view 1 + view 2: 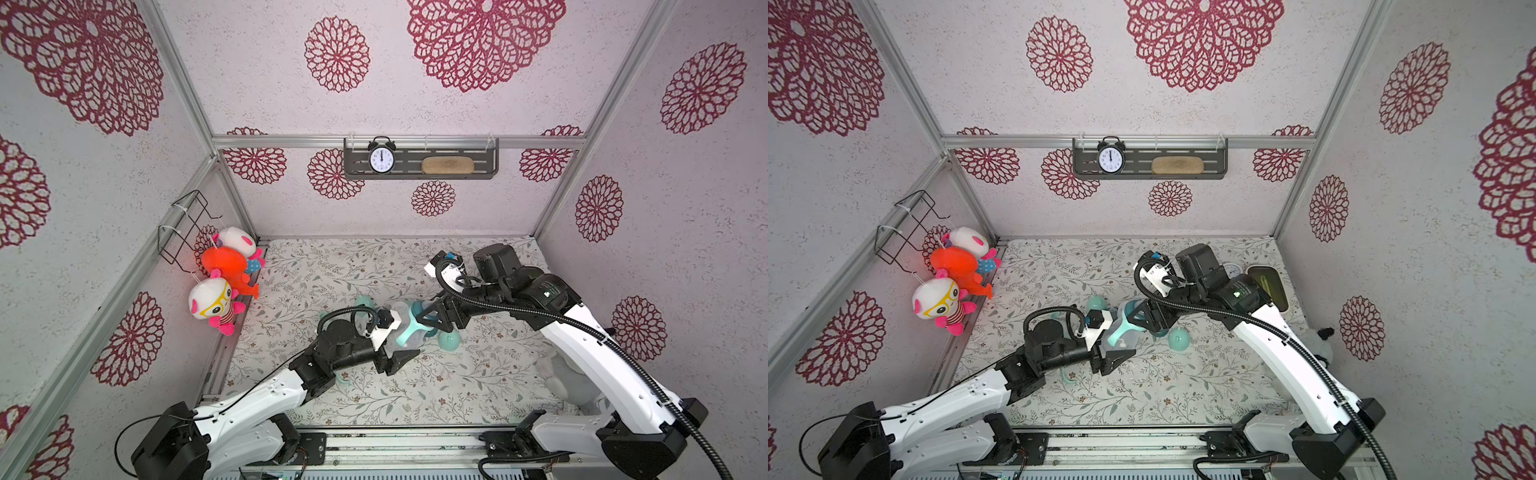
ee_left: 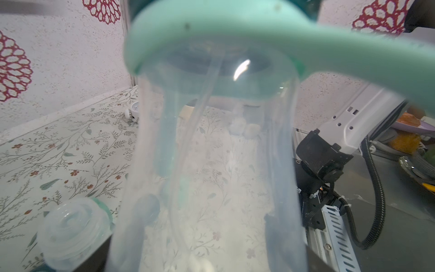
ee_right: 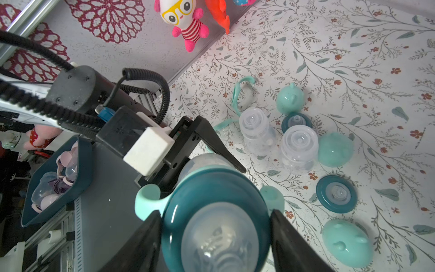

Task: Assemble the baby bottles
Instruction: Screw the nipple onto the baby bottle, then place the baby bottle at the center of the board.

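One baby bottle (image 1: 409, 332) (image 2: 211, 153) hangs over the middle of the mat between both arms. My left gripper (image 1: 401, 348) (image 2: 209, 235) is shut on its clear body. A mint handle ring (image 2: 235, 30) sits at its neck. My right gripper (image 3: 215, 223) (image 1: 428, 318) has both fingers pressed on the dark teal collar (image 3: 211, 188), with the nipple (image 3: 219, 240) facing the camera. On the mat stand two more clear bottles (image 3: 256, 131) (image 3: 299, 148) without collars. Near them lie mint caps (image 3: 289, 97) (image 3: 347, 242), teal collars (image 3: 336, 194) and a loose handle (image 3: 240, 91).
Plush toys (image 1: 224, 282) hang at the left wall. An alarm clock (image 1: 381, 158) stands on the back shelf. A small white clock (image 1: 1231, 270) and a tray (image 1: 1266, 286) sit at the mat's back right, a plush (image 1: 1316, 345) at the right. A blue bin (image 3: 54, 179) is off the table.
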You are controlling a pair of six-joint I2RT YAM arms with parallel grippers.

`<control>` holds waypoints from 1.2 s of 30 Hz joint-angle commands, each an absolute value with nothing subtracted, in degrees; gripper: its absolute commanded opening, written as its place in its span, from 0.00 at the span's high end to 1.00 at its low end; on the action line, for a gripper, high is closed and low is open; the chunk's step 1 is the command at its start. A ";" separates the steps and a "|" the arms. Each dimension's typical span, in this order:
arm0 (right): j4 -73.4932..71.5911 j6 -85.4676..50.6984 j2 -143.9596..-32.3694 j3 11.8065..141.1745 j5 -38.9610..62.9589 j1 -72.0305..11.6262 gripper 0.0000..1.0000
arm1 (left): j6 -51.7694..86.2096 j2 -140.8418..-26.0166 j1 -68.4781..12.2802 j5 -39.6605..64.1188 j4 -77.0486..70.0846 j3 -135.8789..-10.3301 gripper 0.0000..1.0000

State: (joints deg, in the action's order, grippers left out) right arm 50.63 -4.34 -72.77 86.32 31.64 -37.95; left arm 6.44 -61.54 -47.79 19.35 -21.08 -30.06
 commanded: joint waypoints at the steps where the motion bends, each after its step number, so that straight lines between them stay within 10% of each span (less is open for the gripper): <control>1: 50.70 -17.16 -73.67 87.31 34.47 -38.05 0.67 | 2.01 -61.70 -50.20 8.39 -24.89 -30.89 1.00; 12: 56.53 -38.84 -77.18 90.97 28.10 -38.11 0.82 | -3.81 -64.34 -57.75 -11.12 -29.30 -30.74 1.00; 21: 61.17 -36.10 -77.17 97.52 21.34 -38.14 0.18 | -3.78 -65.07 -57.06 -13.63 -30.19 -30.54 1.00; 36: 52.42 -43.25 -72.87 88.07 17.80 -38.36 0.08 | -2.97 -70.44 -57.14 -17.23 -33.24 -33.00 1.00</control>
